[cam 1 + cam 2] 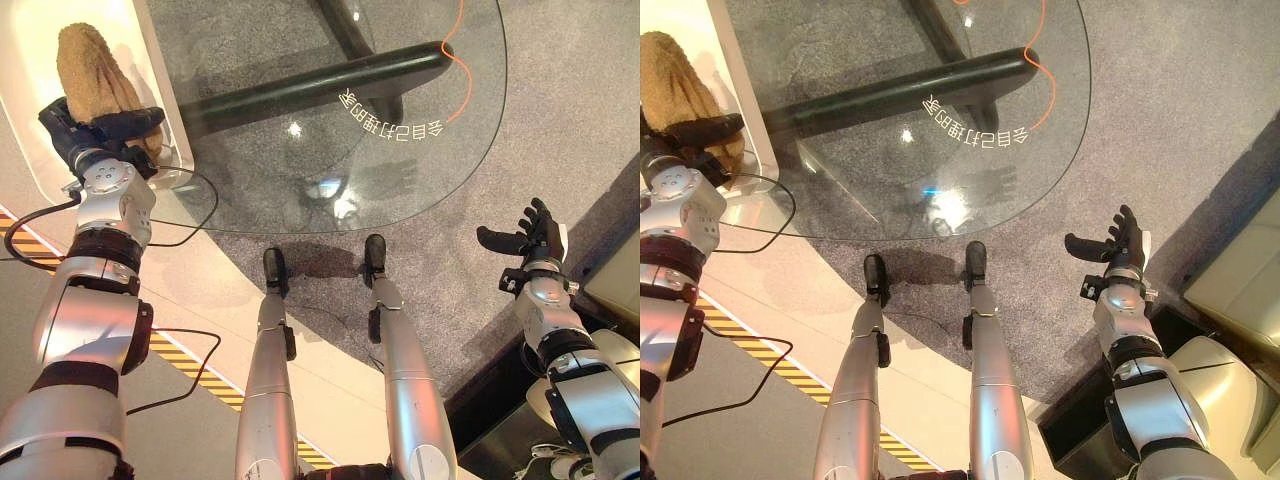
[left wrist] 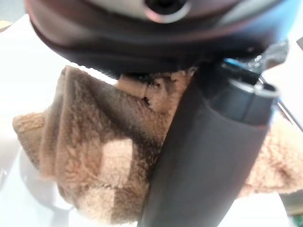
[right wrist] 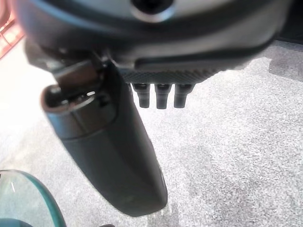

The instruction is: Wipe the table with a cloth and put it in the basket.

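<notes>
A tan fluffy cloth (image 1: 90, 65) stands bunched up out of my left hand (image 1: 85, 135), whose thumb lies across it and whose fingers curl round it. The left wrist view has the same cloth (image 2: 94, 161) pressed under the thumb (image 2: 208, 156). Cloth and hand hang over a white raised-rim surface (image 1: 165, 100) at the left edge of the round glass table (image 1: 400, 150); I cannot tell whether that is the basket. My right hand (image 1: 530, 240) is held out over the grey carpet to the right of the table, fingers spread and holding nothing.
A black tubular base (image 1: 310, 85) shows through the glass, and an orange cable (image 1: 462, 70) runs across its far side. Yellow-black striped tape (image 1: 190, 365) marks the floor at the lower left. Cream furniture (image 1: 1240, 270) and a dark box (image 1: 1080, 430) stand at the right.
</notes>
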Available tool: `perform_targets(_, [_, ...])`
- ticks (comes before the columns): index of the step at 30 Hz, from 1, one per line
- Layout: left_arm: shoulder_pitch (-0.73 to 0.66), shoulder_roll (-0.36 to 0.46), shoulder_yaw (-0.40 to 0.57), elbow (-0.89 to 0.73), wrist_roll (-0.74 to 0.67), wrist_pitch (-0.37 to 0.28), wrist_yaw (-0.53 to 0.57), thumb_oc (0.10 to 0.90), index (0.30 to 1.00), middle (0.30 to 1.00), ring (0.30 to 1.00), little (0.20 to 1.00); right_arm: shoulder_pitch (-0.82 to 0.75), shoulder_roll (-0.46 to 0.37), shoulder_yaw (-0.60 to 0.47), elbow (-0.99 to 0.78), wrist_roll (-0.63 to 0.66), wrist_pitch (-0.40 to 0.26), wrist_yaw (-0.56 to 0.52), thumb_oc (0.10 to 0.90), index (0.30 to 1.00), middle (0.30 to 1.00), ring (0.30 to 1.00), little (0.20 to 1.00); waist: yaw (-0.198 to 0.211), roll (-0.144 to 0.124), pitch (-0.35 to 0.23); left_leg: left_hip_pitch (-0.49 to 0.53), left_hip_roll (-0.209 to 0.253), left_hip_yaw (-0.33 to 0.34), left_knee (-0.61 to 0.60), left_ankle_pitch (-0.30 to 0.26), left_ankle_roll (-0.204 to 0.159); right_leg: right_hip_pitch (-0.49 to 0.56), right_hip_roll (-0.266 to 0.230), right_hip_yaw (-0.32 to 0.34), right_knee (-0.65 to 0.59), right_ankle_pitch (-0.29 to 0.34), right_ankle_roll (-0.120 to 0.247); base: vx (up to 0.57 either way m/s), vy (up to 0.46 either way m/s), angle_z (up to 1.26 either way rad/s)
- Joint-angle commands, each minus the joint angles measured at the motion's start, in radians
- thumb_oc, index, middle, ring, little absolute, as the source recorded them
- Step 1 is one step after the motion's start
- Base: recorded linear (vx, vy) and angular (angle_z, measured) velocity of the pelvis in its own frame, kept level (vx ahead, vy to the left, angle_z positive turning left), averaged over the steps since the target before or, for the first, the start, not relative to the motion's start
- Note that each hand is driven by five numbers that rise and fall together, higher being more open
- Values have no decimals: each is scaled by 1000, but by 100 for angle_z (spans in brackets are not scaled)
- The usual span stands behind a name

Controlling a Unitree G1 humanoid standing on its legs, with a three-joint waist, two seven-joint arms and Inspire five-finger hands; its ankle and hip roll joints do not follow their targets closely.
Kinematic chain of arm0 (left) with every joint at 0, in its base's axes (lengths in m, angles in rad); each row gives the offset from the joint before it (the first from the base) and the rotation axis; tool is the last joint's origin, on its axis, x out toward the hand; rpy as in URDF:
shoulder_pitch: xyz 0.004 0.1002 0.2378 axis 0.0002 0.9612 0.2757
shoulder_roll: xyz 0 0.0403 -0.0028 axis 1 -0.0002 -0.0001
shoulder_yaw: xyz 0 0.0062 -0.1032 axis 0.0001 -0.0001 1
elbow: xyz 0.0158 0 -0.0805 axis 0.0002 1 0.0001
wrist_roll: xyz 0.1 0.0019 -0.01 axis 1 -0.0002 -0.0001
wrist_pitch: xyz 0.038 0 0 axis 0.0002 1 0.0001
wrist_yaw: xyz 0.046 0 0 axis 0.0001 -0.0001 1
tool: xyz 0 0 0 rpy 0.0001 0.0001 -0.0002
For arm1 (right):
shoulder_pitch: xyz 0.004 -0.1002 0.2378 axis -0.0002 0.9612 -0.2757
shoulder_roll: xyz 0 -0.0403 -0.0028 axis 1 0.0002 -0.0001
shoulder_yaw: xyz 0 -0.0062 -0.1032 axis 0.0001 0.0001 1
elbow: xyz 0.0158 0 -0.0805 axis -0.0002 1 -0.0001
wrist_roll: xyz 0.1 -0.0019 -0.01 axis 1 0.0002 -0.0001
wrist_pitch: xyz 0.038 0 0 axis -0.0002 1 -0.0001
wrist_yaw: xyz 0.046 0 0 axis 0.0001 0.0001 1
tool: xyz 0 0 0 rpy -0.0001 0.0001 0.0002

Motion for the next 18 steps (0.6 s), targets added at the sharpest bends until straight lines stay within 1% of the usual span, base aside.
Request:
perform_targets(1, [-122,161,5,40,69,-35,24,100,300,300,300,200,2,-46,1,17,-21,-40,-16,800,900,900,900,900,8,-5,-26,-25,-22,79,79,-60,41,33,60,-37,67,-127,-21,0,0,0])
perform_targets(5, [-148,167,-15,60,77,3,27,100,300,300,300,200,5,-48,5,10,-20,-36,-16,800,900,900,900,900,5,-7,-26,-29,-21,79,81,-60,41,31,58,-36,65,-125,-20,0,0,0])
perform_targets(13, [-187,172,-36,125,63,48,57,100,300,300,300,200,-8,-44,20,17,-21,-31,-14,800,900,900,900,900,-1,-11,-26,-42,-22,75,83,-57,42,19,59,-33,61,-119,-22,0,0,0])
perform_targets(14, [-191,174,-37,134,57,55,63,116,314,314,314,216,-9,-44,22,19,-21,-32,-14,800,900,900,900,900,-2,-11,-26,-45,-22,75,81,-57,41,16,59,-32,60,-119,-22,0,0,0])
perform_targets(15, [-192,175,-37,135,56,57,64,265,441,441,441,365,-10,-45,22,20,-20,-32,-13,800,900,900,900,900,-2,-11,-26,-45,-22,75,81,-57,41,16,59,-32,60,-119,-22,0,0,0])
perform_targets(16, [-195,178,-38,146,44,72,71,633,756,756,756,733,-10,-46,23,21,-18,-34,-12,800,900,900,900,900,-3,-11,-26,-48,-21,74,81,-56,41,13,58,-31,60,-119,-22,0,0,0])
perform_targets(17, [-197,177,-39,154,34,76,74,800,900,900,900,900,-10,-43,26,21,-19,-36,-15,800,900,900,900,900,-4,-11,-26,-51,-21,74,82,-56,40,11,58,-29,61,-118,-22,0,0,0])
perform_targets(18, [-196,178,-38,159,35,76,74,800,900,900,900,900,-8,-42,27,21,-20,-39,-15,800,900,900,900,900,-4,-11,-26,-52,-21,74,83,-56,41,10,58,-29,60,-118,-22,0,0,0])
